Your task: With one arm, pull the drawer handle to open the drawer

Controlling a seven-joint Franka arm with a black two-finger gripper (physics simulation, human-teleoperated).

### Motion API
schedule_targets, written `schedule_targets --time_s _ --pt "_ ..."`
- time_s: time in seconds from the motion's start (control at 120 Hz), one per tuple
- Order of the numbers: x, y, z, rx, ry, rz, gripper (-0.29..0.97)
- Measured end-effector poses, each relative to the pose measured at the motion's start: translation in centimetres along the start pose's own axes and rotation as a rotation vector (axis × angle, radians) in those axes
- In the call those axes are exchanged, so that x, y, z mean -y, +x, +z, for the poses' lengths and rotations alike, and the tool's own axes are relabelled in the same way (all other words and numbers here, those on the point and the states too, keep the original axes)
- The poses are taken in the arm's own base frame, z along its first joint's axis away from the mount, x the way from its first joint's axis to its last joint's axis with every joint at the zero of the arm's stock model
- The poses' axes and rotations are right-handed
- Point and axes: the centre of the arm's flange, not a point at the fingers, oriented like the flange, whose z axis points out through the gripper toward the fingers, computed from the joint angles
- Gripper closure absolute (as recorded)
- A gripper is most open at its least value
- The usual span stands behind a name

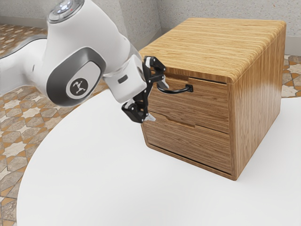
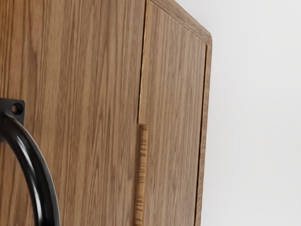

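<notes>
Your black two-finger gripper (image 1: 156, 95) is released. Its jaws are spread wide, one above and one below the near end of the black curved metal handle (image 1: 175, 91). That end lies in the gap between them, and neither finger looks pressed onto it, so nothing is grasped yet.

From the jaws, the handle runs off sideways across the upper wooden drawer front (image 1: 202, 103). Its long axis is level and crosswise to the line on which the jaws close, and that is what the next move turns on.

In the wrist view the handle (image 2: 33, 169) curves close under the hand, rising from its black mounting plate (image 2: 14, 109).

My judgement is that you should close across the bar, then draw straight back from the drawer face, since the drawer looks barely out, if at all.

Beyond the jaws stands the light-brown wooden cabinet (image 1: 216, 42), with its lower drawer (image 1: 197, 141) beneath them, all on the round white table (image 1: 117, 179).
</notes>
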Motion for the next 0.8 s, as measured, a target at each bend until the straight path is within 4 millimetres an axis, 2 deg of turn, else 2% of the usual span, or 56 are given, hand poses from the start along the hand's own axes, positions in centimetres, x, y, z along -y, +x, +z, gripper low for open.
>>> schedule_targets --time_s 0.217,0.55,0.8 --pt "0.4 -0.2 0.9 0.006 0.002 -0.018 0.0" --pt "1.6 0.1 0.8 0.003 0.029 -0.034 0.0" --pt "1.6 0.3 1.5 0.004 0.021 -0.043 0.0"
